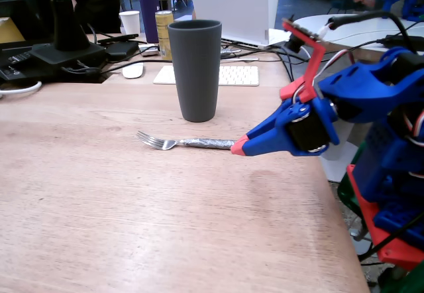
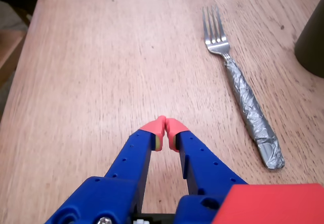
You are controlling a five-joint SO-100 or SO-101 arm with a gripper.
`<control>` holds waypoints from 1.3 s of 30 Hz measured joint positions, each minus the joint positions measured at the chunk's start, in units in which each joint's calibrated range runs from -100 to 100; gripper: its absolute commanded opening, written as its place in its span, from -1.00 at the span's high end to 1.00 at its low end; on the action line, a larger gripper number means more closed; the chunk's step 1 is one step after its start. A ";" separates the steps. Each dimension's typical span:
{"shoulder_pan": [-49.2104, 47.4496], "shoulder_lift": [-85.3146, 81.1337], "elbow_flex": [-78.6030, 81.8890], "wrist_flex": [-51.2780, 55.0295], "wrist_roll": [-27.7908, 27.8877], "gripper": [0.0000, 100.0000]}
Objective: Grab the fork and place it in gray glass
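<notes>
My claw is pinched together, its two red tips touching with nothing between them, and it hangs low over the wooden surface. In the wrist view the fork lies flat on the wood to the right of my claw, apart from it, tines pointing away from me and the foil-wrapped handle running back toward the lower right. In the fixed view the fork lies across the surface with its tines to the left, and my claw sits at the handle end; from that angle I cannot tell whether tip and handle touch, though the wrist view shows a gap.

The gray glass stands upright just behind the fork, mouth open upward; only its dark edge shows at the right border of the wrist view. Behind it lie a white keyboard, a white paper cup and a yellow can.
</notes>
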 measured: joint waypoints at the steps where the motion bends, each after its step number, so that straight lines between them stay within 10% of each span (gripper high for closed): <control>1: 0.00 0.00 0.00 0.00 0.00 1.00; 39: -1.22 18.42 -19.03 0.58 0.24 1.00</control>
